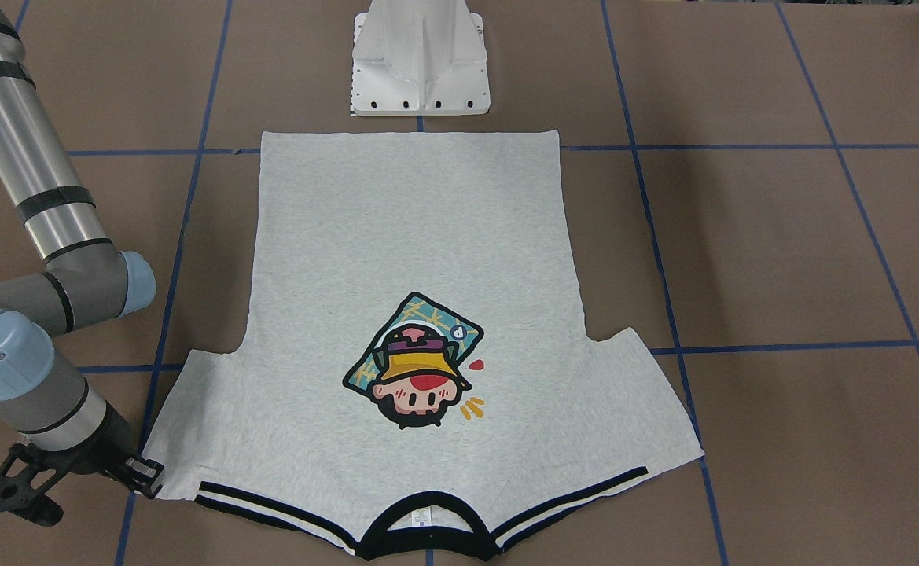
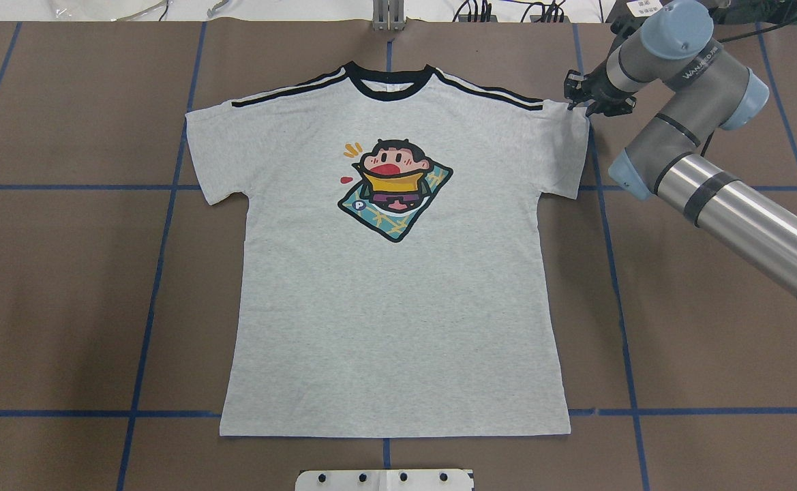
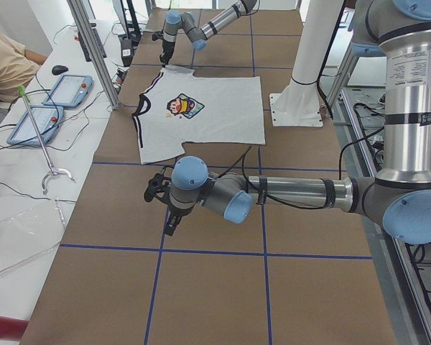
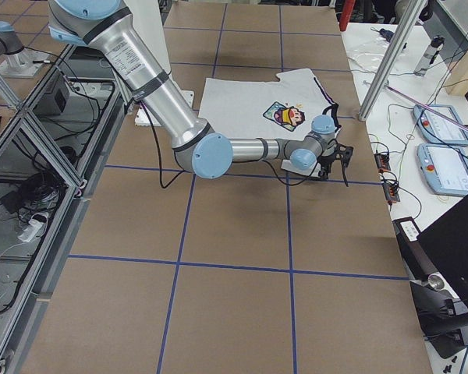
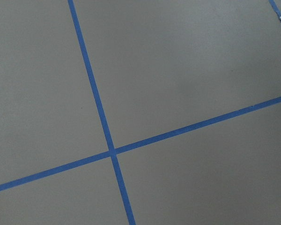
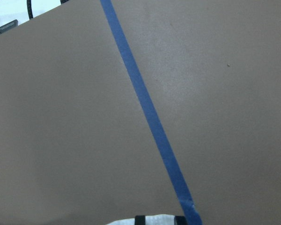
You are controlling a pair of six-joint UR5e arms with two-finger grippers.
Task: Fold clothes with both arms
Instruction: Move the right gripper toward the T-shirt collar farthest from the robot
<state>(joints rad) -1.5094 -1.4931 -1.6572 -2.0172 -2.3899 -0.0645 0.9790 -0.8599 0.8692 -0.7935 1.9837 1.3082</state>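
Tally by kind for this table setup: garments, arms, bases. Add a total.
T-shirt: 1
Robot arms: 2 (right arm, left arm)
White pedestal base: 1
Total: 4

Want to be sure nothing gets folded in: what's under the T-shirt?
The T-shirt lies flat on the brown table; blue tape lines run in under its edges. No bump shows, but whatever lies beneath the cloth's middle is covered.
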